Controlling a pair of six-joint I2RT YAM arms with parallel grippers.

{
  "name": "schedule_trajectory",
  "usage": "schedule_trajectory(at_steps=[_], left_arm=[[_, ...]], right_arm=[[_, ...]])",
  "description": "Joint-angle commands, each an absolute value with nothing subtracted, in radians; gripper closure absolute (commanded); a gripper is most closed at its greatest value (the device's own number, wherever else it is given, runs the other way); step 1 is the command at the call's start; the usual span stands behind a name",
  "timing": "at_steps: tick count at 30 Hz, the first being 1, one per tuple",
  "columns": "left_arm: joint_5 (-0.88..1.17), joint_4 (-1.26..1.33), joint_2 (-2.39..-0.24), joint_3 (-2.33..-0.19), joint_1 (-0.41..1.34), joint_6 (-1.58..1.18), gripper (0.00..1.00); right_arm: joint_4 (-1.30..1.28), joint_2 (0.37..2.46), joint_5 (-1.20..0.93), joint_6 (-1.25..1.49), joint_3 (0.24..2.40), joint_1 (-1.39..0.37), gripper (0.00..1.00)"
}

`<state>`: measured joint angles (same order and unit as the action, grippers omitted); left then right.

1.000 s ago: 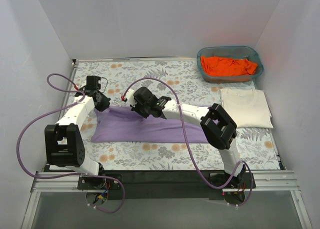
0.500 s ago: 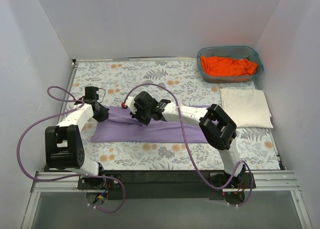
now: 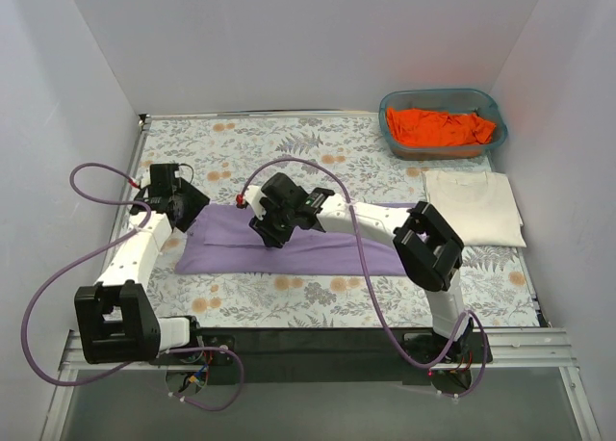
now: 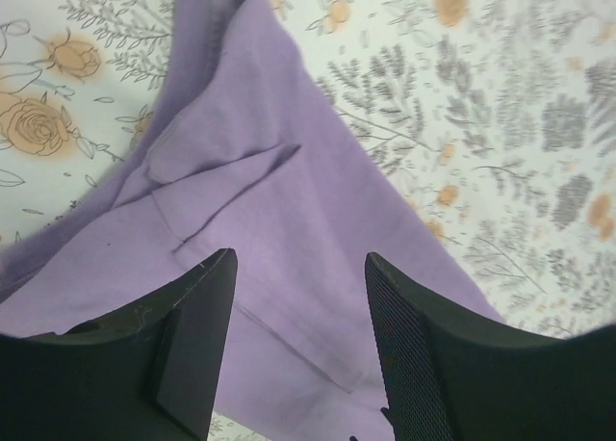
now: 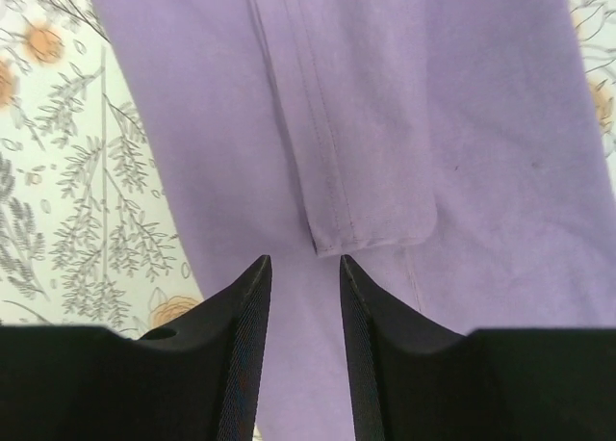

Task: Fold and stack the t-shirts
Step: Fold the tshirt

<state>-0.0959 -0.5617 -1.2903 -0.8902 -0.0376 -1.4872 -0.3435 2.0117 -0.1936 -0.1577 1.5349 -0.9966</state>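
The lavender-purple t-shirt point(image 3: 318, 248) lies as a long folded strip across the middle of the table. My left gripper point(image 3: 195, 204) hovers over its left end, open, with only flat purple cloth point(image 4: 289, 191) showing between the fingers point(image 4: 192, 325). My right gripper point(image 3: 272, 231) is above the strip left of centre, jaws a little apart and holding nothing. A folded sleeve hem point(image 5: 371, 224) lies just beyond its fingertips point(image 5: 252, 306). The orange t-shirt point(image 3: 438, 126) is bunched in the basket. The cream-white t-shirt point(image 3: 474, 206) lies folded at the right.
A teal plastic basket point(image 3: 385, 109) stands in the back right corner. The floral tablecloth point(image 3: 289, 142) covers the whole table. White walls close in the left, back and right sides. Purple cables loop off both arms.
Both grippers have opened and let go of the lavender t-shirt's folded edge, which now lies flat. The left arm has drawn back toward the left; the right gripper shifted slightly nearer.
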Motion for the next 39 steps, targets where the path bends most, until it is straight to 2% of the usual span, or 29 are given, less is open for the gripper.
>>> schedule_trajectory(at_steps=[1,6,11,17,23,28,34,38,39], left_arm=[[-0.068,-0.586,-1.24,-0.928,-0.04,-1.474,0.47],[-0.015,-0.577,-1.262,-0.887,-0.034,-1.488,0.52],[-0.015,-0.54,-1.285,-0.809,-0.032,-1.514,0.52],[-0.002,-0.503,-1.368,-0.807,-0.028,-1.531,0.52],[-0.002,-0.463,-1.518,-0.836,-0.018,-1.537,0.52],[-0.024,-0.445,-1.722,-0.937,-0.014,-1.517,0.52],[-0.061,-0.46,-2.026,-1.285,0.046,-1.45,0.52],[-0.067,-0.511,-2.323,-1.627,0.092,-1.367,0.49],[-0.063,-0.524,-2.371,-1.775,0.113,-1.352,0.49]], right_arm=[[-0.337,1.947,-0.221,-0.107,1.578,-0.986,0.64],[-0.344,1.968,-0.227,-0.04,1.563,-0.933,0.66],[-0.354,1.867,-0.169,0.037,1.398,-0.836,0.65],[-0.446,1.686,-0.009,0.034,1.146,-0.808,0.54],[-0.506,1.623,0.094,0.069,0.987,-0.808,0.53],[-0.517,1.649,0.029,0.098,0.933,-0.813,0.53],[-0.517,1.667,-0.101,0.103,0.939,-0.856,0.53],[-0.531,1.733,-0.224,0.087,1.044,-0.908,0.53],[-0.54,1.776,-0.26,0.084,1.073,-0.919,0.53]])
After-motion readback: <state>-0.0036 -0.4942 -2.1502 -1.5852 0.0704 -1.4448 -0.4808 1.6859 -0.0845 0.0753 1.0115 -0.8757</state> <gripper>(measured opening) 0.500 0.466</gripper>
